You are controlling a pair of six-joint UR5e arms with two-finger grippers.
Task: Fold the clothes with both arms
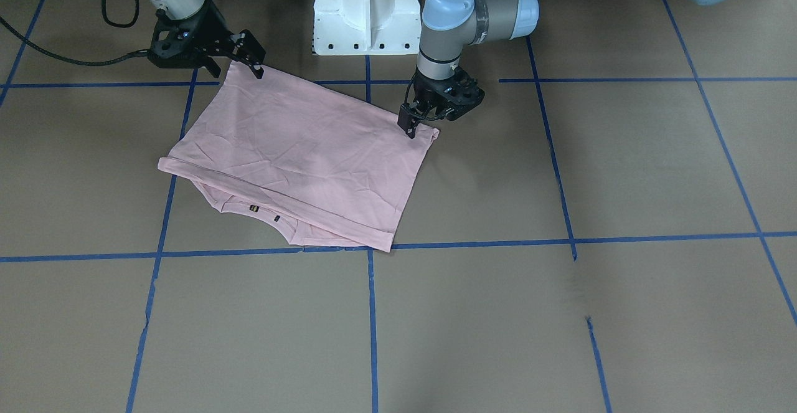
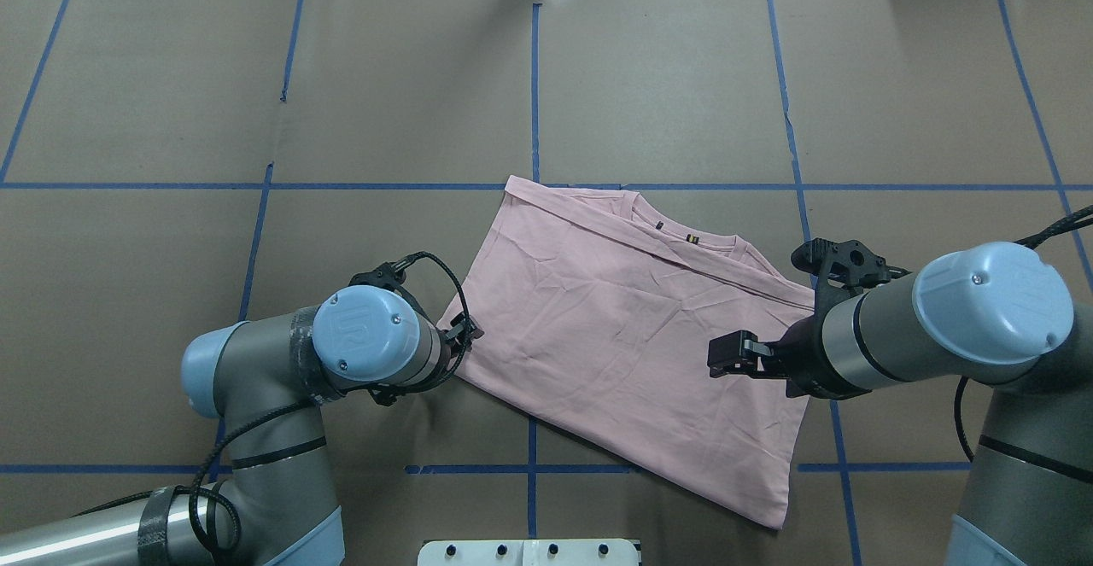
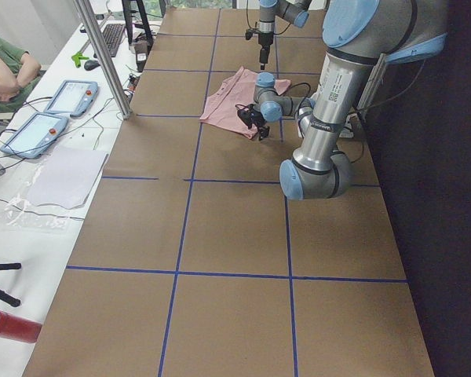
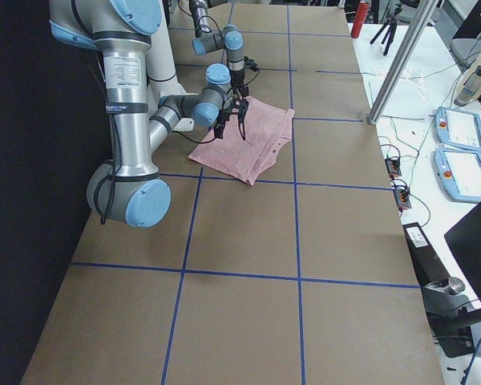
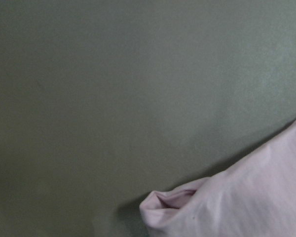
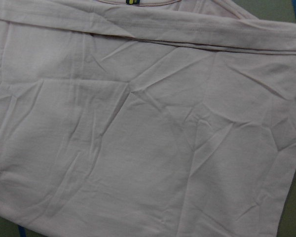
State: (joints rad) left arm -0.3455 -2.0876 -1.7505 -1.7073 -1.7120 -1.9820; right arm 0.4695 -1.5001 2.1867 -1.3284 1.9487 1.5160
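Now: T-shirt (image 2: 623, 335) collar (image 2: 683, 237) away from robot (image 1: 364, 8), long axis diagonal; right gripper (image 1: 238, 69) spread, left gripper (image 1: 414, 129) unclear.

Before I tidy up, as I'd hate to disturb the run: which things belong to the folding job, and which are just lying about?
Job: pink T-shirt, left pincer, right pincer.
Lying about: two tablets, white sheet, red cylinder.

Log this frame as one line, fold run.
T-shirt folded, plain side up, flat on table | left gripper at shirt's left corner, grip unclear | right gripper open, above shirt's right side, holding nothing
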